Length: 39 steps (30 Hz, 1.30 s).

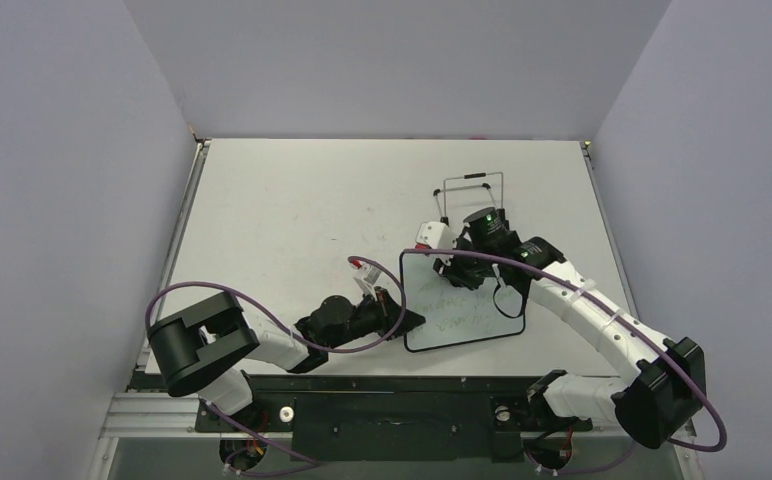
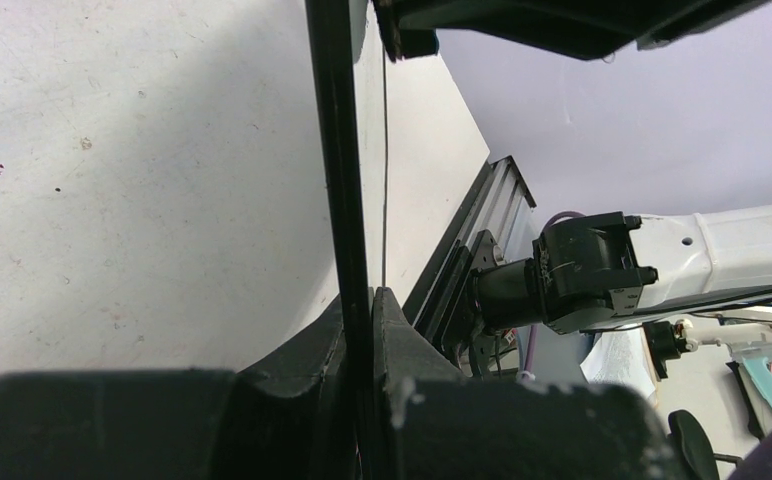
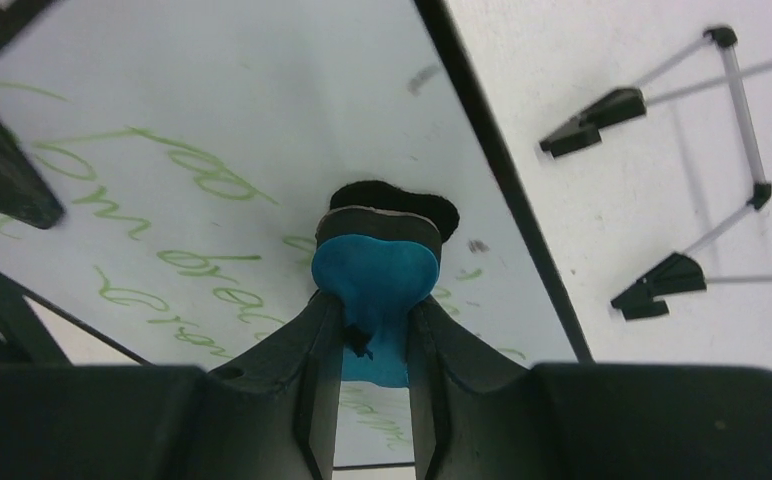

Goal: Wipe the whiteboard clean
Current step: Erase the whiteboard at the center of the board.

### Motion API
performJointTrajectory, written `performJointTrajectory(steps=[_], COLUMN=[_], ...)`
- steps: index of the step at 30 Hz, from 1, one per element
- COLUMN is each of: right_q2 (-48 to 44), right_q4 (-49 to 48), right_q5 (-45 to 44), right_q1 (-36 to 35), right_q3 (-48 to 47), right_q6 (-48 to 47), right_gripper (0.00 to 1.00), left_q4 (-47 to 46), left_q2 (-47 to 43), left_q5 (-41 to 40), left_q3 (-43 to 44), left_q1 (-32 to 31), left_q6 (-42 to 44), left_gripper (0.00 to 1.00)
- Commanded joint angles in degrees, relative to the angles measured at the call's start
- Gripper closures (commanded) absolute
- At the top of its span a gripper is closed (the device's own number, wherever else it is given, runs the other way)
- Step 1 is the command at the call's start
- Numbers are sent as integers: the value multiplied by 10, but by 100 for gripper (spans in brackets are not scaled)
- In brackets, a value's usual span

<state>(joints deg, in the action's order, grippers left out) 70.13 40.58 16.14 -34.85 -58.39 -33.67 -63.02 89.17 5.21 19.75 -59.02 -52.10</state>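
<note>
The whiteboard (image 1: 462,325) lies right of centre by the table's (image 1: 282,210) near edge, its long axis roughly left-right. The left gripper (image 1: 409,322) pinches its left frame. The right gripper (image 3: 373,305) clamps a blue eraser (image 3: 374,262) against it. A wire stand (image 3: 740,110) sits just behind, and table surface stretches away to the left.

Top camera: fixed high behind the near edge, looking down over the table (image 1: 292,200). Left wrist camera: close, edge-on along the frame of the whiteboard (image 2: 347,150). Right wrist camera: close, facing the board's written face. All three share it.
</note>
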Motion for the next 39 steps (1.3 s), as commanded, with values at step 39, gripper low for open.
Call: performJointTrajectory(steps=[39], right_q2=[-31], right_q4=[-16], right_q5=[-35], right_q1=[-13], right_q3=[41], right_q6=[-14], right_gripper=[100], left_q4=[-53], left_q2=[-24], left_q5=[29], left_q3=[-3], left_q1=[-4], left_q6=[36], left_gripper=[100])
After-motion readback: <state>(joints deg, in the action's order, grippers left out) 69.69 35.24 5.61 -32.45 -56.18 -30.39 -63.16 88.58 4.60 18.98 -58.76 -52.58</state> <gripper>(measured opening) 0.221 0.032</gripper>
